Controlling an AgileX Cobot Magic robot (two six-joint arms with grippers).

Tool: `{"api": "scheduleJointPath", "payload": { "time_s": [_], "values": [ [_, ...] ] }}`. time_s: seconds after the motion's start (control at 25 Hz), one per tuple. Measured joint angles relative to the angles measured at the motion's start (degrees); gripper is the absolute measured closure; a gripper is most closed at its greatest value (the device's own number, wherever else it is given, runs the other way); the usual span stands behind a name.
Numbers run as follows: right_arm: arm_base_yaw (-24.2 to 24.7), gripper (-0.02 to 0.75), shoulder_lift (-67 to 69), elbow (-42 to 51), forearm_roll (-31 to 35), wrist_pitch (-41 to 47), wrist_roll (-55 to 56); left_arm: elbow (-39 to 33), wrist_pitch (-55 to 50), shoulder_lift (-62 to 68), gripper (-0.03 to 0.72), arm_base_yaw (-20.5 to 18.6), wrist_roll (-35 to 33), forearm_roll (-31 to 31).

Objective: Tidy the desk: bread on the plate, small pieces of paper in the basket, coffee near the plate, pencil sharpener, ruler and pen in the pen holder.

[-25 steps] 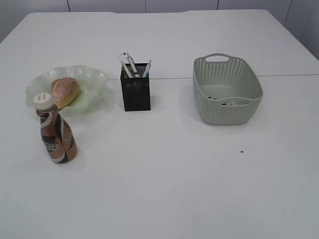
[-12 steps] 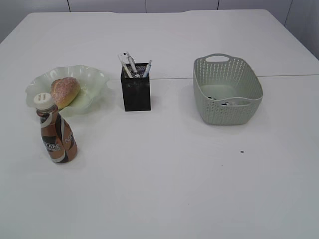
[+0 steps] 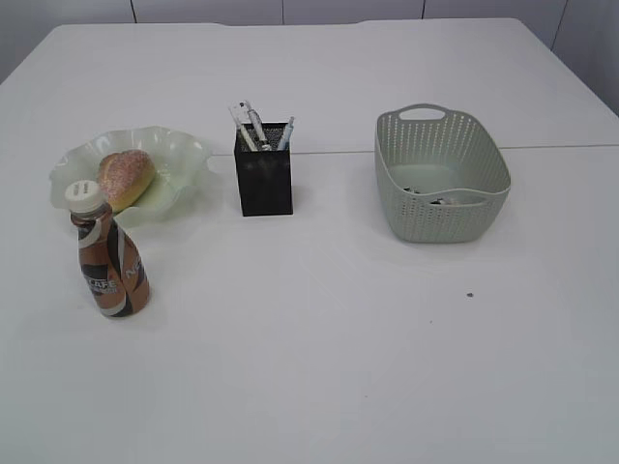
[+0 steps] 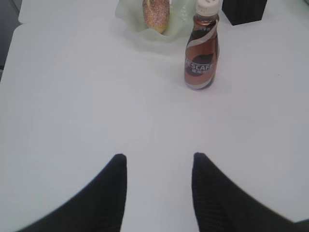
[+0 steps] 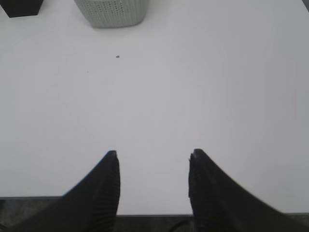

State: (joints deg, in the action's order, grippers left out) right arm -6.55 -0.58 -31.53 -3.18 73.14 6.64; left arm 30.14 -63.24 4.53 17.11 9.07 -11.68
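The only readable lettering is the white brand name "NESCAFÉ" across the brown-and-white swirl label of the coffee (image 4: 202, 53); in the exterior view only "CAFE" can be made out.

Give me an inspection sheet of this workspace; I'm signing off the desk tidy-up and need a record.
Surface: white desk, thin seam across it, one small dark speck.
Job's things: bread on the plate; coffee upright just in front of the plate; pen holder with pens and similar items standing in it; basket with small scraps at the bottom.
Clutter: nothing seen loose on the desk.
Grippers: left hand open, empty, pulled back from the coffee; right hand open, empty, at the desk's near edge.
Cables: dark, cable-like curves past the desk's near edge.
Surroundings: pale wall panels behind the desk.
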Motion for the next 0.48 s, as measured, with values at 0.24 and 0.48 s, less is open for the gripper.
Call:
{"api": "scheduleJointPath", "payload": {
  "time_s": [0.24, 0.48],
  "values": [
    [0.0, 0.393, 0.0, 2.1, 0.0, -5.38, -0.11, 0.0, 0.09, 0.0, 0.358, 0.0, 0.03, 0.0],
    [0.0, 0.393, 0.0, 3.15, 0.0, -6.46, -0.11, 0.0, 0.09, -0.09, 0.358, 0.0, 1.66, 0.49]
  ]
}}
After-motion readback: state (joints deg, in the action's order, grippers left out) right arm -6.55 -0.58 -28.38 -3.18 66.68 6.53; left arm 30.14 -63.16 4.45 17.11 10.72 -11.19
